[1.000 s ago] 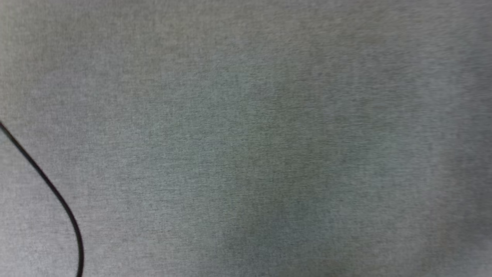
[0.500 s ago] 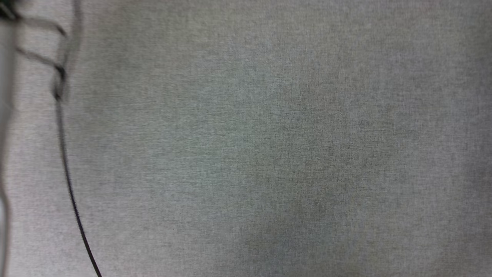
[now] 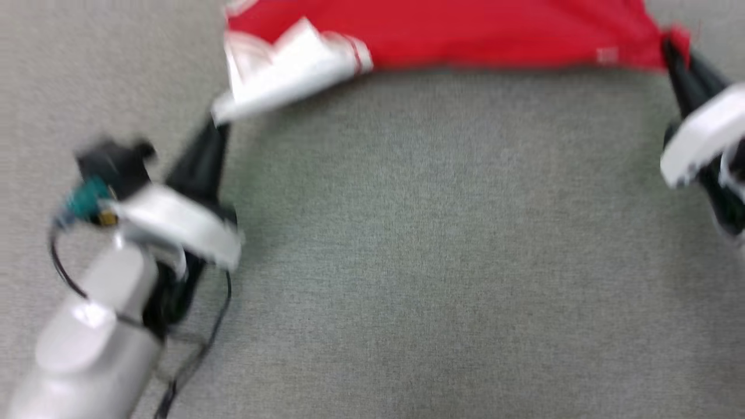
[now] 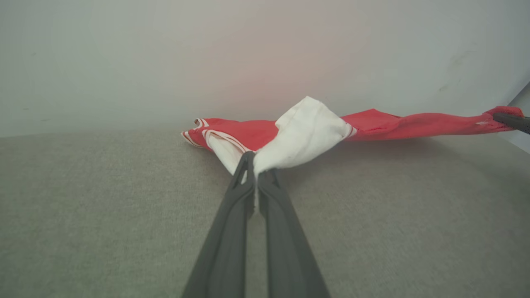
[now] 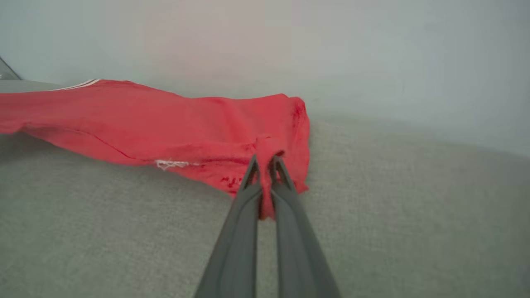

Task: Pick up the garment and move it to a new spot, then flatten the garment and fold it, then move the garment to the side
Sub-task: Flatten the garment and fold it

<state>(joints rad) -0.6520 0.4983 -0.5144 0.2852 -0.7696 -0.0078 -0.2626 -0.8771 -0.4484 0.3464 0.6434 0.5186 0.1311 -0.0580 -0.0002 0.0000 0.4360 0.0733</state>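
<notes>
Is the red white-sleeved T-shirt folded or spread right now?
Spread lengthwise: red white-sleeved T-shirt stretched between left gripper and right gripper; flatness unclear.

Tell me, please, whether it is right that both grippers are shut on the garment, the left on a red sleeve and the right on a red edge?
Not quite: the left gripper is shut on a white sleeve, not a red one, as the left wrist view shows. The right gripper is indeed shut on a red edge of the garment.
</notes>
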